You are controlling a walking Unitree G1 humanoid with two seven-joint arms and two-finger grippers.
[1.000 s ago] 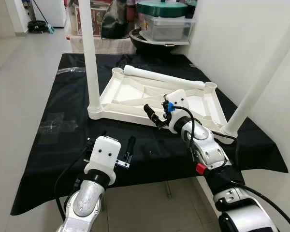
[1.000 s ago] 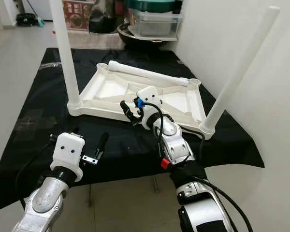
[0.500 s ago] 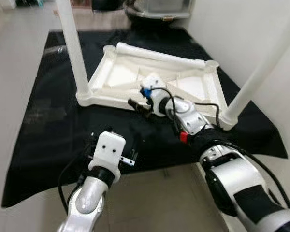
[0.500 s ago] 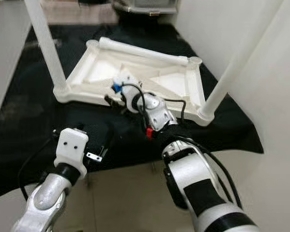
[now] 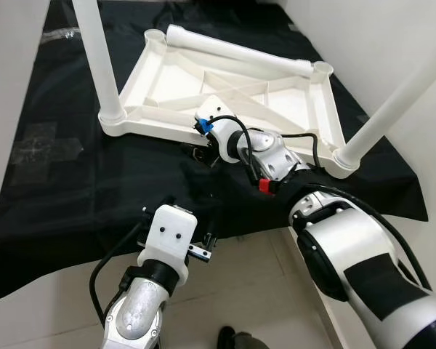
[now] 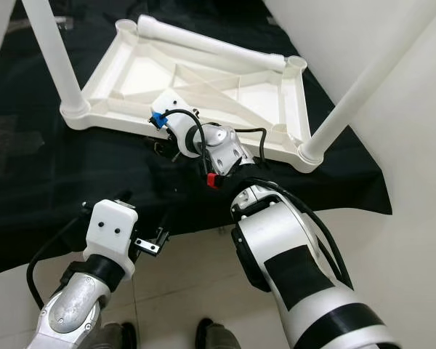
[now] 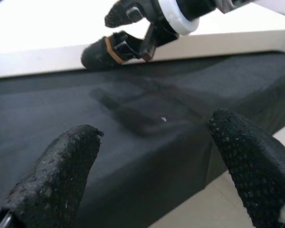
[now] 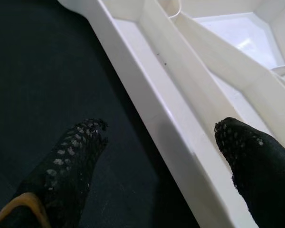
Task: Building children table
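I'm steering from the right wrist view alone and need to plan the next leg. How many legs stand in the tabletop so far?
Observer: Two. The left leg stands in the near left corner of the tabletop, and the right leg stands in the near right corner.
Operator: Any spare one in sight?
Observer: Yes, a loose leg lies along the far rim.
Operator: Where is the left pincer?
Observer: The left pincer is open, low over the cloth near its front edge, short of the tabletop.
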